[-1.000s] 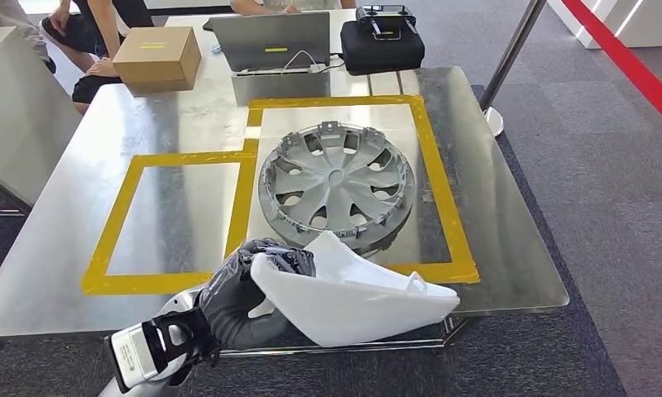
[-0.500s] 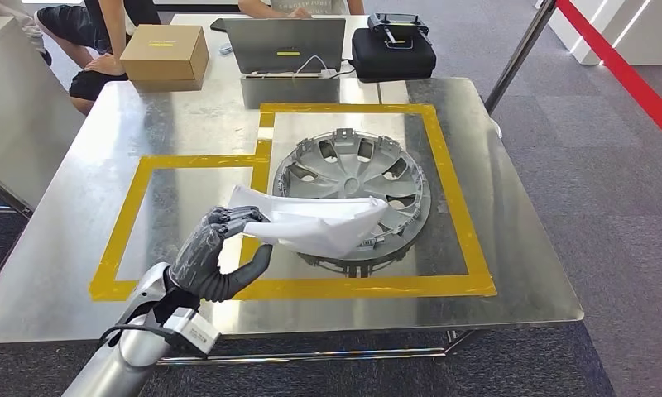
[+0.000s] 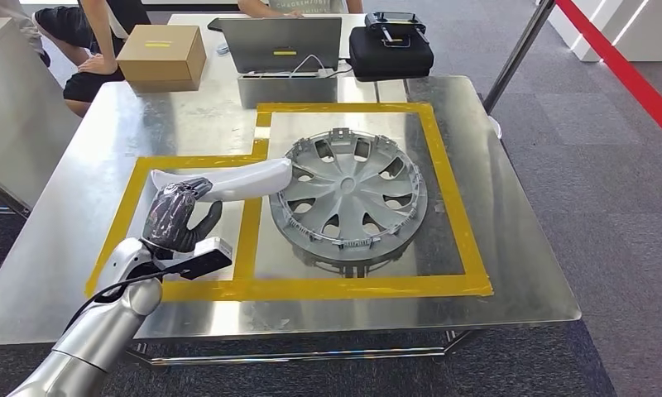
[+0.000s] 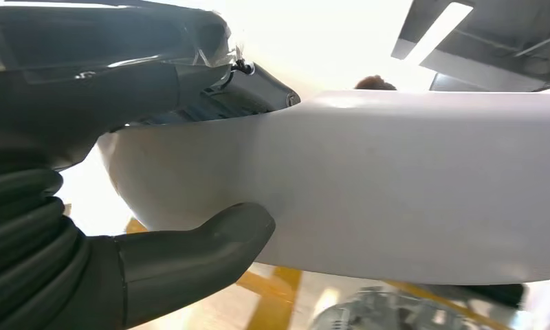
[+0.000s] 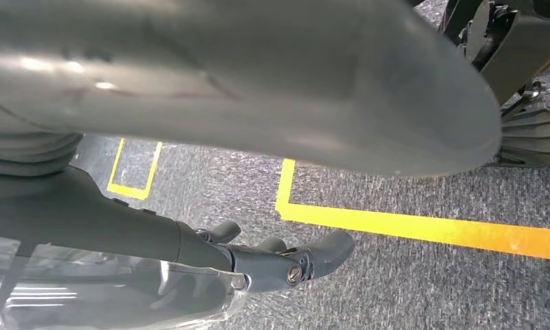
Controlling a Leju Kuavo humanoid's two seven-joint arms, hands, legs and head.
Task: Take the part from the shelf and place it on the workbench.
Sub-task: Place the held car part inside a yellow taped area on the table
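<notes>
You had the white part gripped in your left hand, above the workbench, not put down yet.

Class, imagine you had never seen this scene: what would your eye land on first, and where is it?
Probably the grey wheel cover lying flat in the right-hand yellow-taped box on the steel workbench. Next, the long white part held by the left hand above the left taped box.
</notes>
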